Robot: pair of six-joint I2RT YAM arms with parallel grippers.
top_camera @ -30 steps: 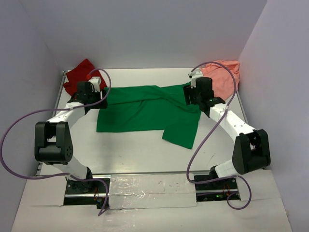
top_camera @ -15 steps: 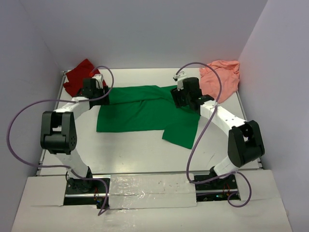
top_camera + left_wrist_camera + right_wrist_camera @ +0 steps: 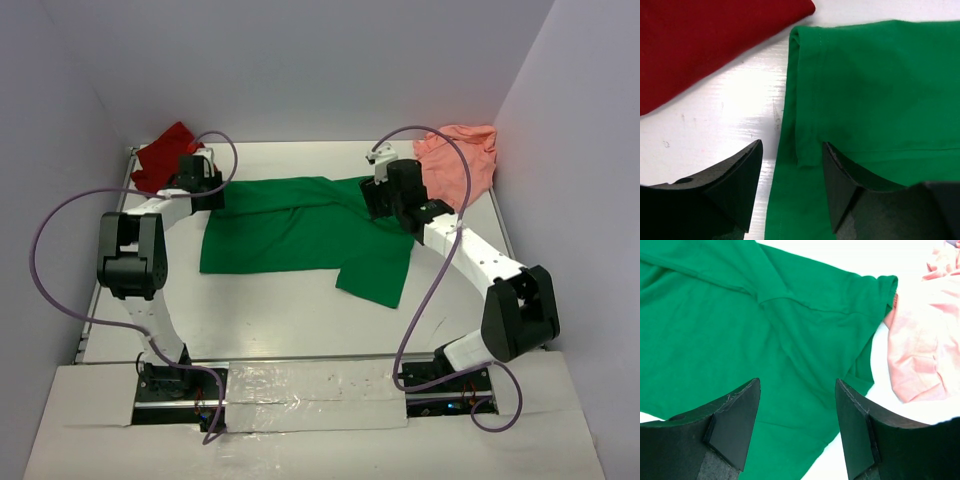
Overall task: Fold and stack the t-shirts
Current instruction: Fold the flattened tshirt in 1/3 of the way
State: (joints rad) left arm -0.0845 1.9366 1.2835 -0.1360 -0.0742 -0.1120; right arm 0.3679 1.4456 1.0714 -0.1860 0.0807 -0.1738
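Top view: since the earlier frame the left gripper has shifted and come lower. The right gripper has edged left and then partly back. The bright green cloth t-shirt lies unmoved at centre, long axis left-right, between the dark red cloth t-shirt and the salmon pink cloth t-shirt.

Left wrist: jaws spread, straddling the green shirt's left edge.

Right wrist: jaws spread above green cloth.

No words, labels, brand marks or numbers can be read on anything in the three views.
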